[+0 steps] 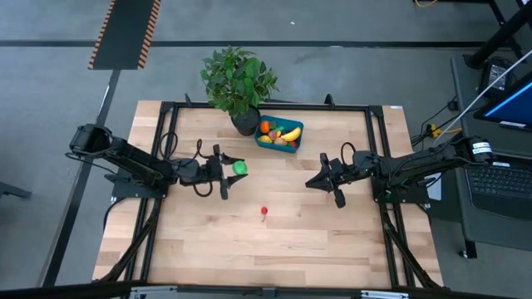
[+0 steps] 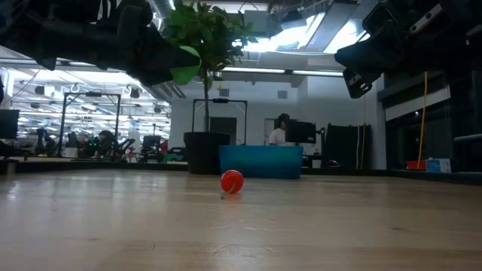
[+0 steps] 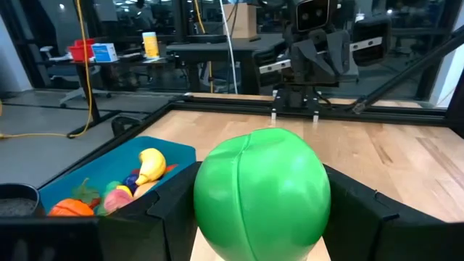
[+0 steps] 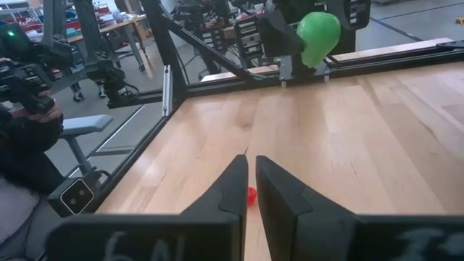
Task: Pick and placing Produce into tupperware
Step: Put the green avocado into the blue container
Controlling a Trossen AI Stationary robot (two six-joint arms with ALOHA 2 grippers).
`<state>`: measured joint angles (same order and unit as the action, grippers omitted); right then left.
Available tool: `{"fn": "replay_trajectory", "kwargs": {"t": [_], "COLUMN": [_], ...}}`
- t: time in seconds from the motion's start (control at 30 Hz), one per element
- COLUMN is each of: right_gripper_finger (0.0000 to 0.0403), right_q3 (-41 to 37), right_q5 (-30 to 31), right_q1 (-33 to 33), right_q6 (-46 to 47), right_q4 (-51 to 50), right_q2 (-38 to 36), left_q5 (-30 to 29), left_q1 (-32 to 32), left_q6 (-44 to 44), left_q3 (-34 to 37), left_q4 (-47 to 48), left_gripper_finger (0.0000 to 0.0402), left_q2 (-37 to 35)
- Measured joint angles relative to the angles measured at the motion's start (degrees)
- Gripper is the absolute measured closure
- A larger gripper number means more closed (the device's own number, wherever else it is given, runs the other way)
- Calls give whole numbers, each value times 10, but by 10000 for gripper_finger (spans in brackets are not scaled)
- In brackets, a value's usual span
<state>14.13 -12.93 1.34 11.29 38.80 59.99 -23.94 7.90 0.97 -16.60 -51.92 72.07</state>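
I have the green piece (image 3: 261, 194) pinched between my left gripper (image 1: 226, 169) fingers, lifted clear of the table (image 1: 332, 241) and carried left of the tupperware (image 1: 278, 134), not yet over it; in the left wrist view the round green ball fills the gap between the two dark pads, and the teal container sits beside and ahead of it. The tupperware stands near the table's far edge, just beside the potted plant (image 1: 238, 79); inside it I can make out a yellow banana (image 1: 290, 133), an orange piece (image 1: 265, 127) and a few other bits too small to name, so I judge most of the produce already packed. One red piece (image 1: 264, 213) lies alone on the bare wood toward the middle, well apart from the container. My right gripper (image 1: 320, 180) waits over the right half of the table with its fingers pressed together and nothing between them; the red piece shows just past its tips. As I read it, two items remain: the green one in hand, then the red one.
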Motion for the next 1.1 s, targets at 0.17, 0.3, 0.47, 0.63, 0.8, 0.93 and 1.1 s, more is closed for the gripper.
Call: {"fn": "replay_trajectory", "kwargs": {"t": [0.17,0.3,0.47,0.63,0.8,0.93,1.1], "right_gripper_finger": [370,369,369,369,369,369,369], "right_q3": [0,0,0,-1,-1,-1,-1], "right_q5": [0,0,0,0,-1,-2,-2], "right_q1": [0,0,0,0,0,0,0], "right_q6": [0,0,1,2,5,3,-6], "right_q4": [0,0,0,-2,-9,-12,-12], "right_q2": [0,0,0,0,0,0,0], "left_q5": [0,0,0,35,79,152,175], "left_q1": [-2,-9,-27,-63,-109,-150,-185], "left_q6": [0,0,0,-32,-60,-52,-45], "left_q3": [0,0,-12,-57,-116,-150,-178], "left_q4": [10,23,21,23,23,22,22], "left_gripper_finger": [181,181,181,181,181,181,181], "left_q2": [0,0,11,73,139,175,204]}}
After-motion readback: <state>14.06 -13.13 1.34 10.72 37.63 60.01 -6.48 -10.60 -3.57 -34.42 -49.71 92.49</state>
